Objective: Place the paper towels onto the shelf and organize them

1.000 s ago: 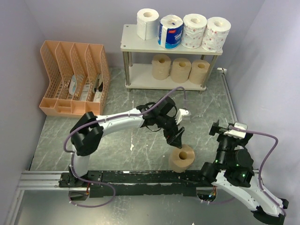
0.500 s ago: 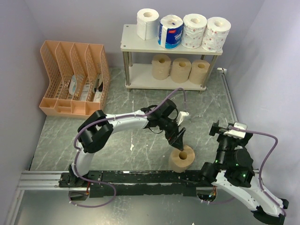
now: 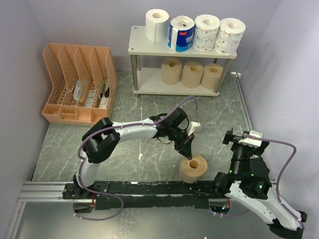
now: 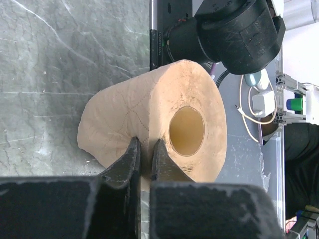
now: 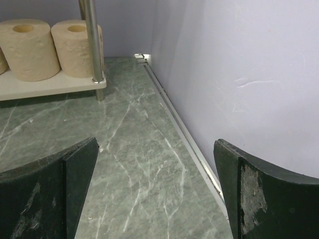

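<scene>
top view: the left end effector [image 3: 188, 150] reaches down onto a tan roll [image 3: 193, 169] sitting on the table [image 3: 60, 149] near the arm bases, well apart from the shelf [image 3: 147, 87]. seven other rolls [image 3: 192, 74] fill the shelf, with a free spot on the left of the lower board.

left wrist view: its fingers are pressed almost together, pinching only the roll's wall beside the core. that thin bite could slip or tear, so a slow, level lift looks wise.

right wrist view: the right end effector [image 5: 154, 194] is spread wide, holding nothing.

Tan roll [image 3: 193, 169], grey-green veined table [image 3: 224, 114], orange mesh organizer [image 3: 77, 84] — off-white shelf [image 3: 149, 49] w/ silver legs [image 3: 135, 72].
</scene>
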Robot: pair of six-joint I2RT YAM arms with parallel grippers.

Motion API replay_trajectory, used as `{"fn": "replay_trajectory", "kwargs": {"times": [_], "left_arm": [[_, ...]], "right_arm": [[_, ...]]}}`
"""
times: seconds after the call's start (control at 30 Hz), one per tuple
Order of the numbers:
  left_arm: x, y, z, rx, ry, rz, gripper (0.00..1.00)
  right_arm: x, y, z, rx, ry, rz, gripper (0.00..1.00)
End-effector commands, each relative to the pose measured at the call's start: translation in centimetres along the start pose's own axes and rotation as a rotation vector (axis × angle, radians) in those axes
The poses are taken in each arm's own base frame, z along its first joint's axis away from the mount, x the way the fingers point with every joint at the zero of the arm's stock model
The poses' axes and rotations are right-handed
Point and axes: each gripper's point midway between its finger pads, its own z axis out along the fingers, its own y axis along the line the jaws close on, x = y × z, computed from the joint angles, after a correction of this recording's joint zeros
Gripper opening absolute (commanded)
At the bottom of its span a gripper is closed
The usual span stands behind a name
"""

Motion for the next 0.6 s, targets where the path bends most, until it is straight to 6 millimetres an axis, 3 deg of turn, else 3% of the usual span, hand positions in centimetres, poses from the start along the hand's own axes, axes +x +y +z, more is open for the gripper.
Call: {"fn": "replay_trajectory", "kwargs": {"times": [0.0,0.2,0.3,0.4,0.57], "left_arm": [[0.9,0.5,0.7,0.003,0.045,-0.017,0.07],[-2.7,-0.4,-1.6,-0.090,-0.018,-0.035,0.07],[-4.9,1.5,-3.9,-0.259,-0.095,-0.134,0.07],[-7.0,3.5,-7.4,-0.364,-0.190,-0.223,0.07],[-11.0,6.4,-16.5,-0.149,-0.533,-0.543,0.07]], "right_arm": [[-0.5,-0.4,-0.1,-0.006,-0.005,0.035,1.00],[-0.5,-0.2,-0.1,-0.014,-0.008,0.029,1.00],[-0.5,-0.1,-0.1,-0.019,-0.010,0.026,1.00],[-0.5,-0.1,0.0,-0.018,-0.010,0.024,1.00],[-0.3,0.0,0.0,-0.015,-0.011,0.016,1.00]]}}
